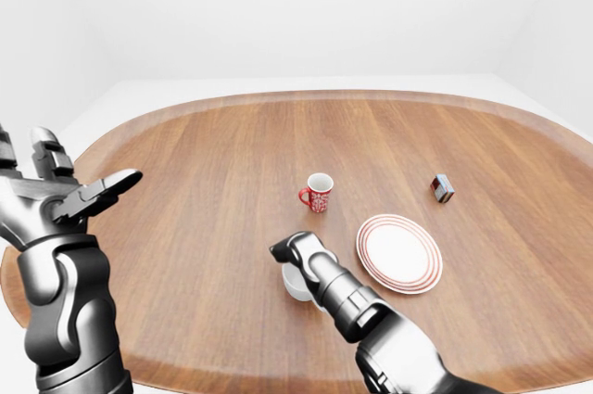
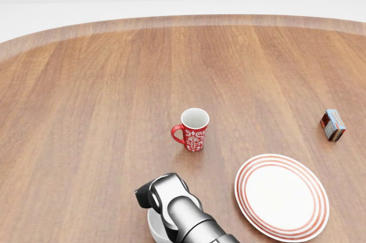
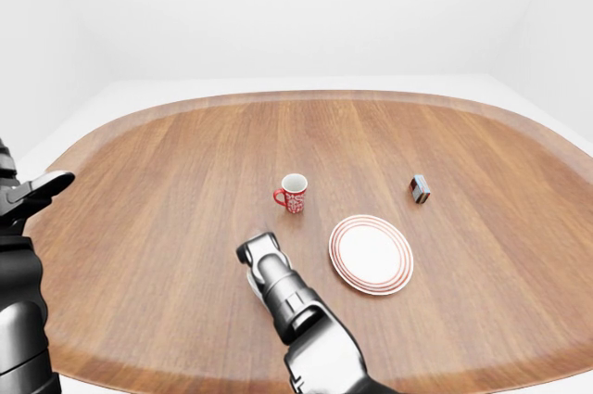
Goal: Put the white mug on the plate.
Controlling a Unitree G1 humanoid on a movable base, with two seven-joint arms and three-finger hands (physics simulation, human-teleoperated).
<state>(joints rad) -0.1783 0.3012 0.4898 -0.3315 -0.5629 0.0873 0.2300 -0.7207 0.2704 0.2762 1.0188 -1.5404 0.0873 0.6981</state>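
Note:
The white mug (image 1: 296,285) stands on the wooden table (image 1: 204,171), low in the left-eye view, mostly hidden under my right hand (image 1: 291,257). The hand's fingers curl over the mug's rim, and its back hides the grip; the mug also shows in the head view (image 2: 155,229). The white plate with red rings (image 1: 399,253) lies flat just to the right of the mug, a short gap apart. My left hand (image 1: 82,195) is raised at the left edge, open and empty, far from both.
A red patterned mug (image 1: 318,192) stands upright above the white mug and up-left of the plate. A small box (image 1: 443,188) lies up-right of the plate. The table's rounded rim runs along the bottom and left.

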